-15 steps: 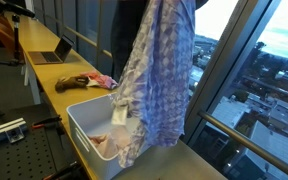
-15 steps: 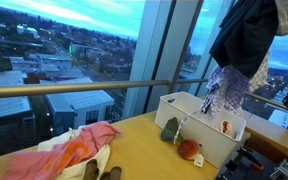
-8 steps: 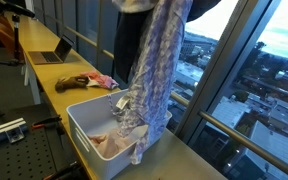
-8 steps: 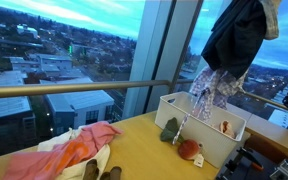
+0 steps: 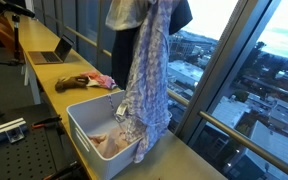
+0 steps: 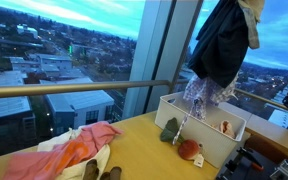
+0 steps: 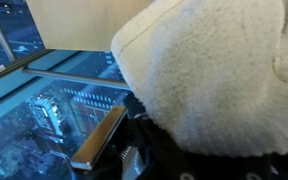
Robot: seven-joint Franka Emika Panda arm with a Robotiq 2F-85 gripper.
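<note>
Hanging from the tool (image 7: 124, 155) was a bundle of garments: checked cloth (image 5: 144, 85), dark garment (image 6: 222, 45), cream fleece (image 7: 204, 70). The tool was clamped shut on the bundle, its jaws buried in fabric in one exterior view. The cloth's lower end hung at the rim of the white bin (image 5: 79, 125) on the worktop (image 6: 144, 150). A pink garment (image 6: 74, 145) lay well apart, and a laptop (image 5: 52, 52) stood beyond it.
</note>
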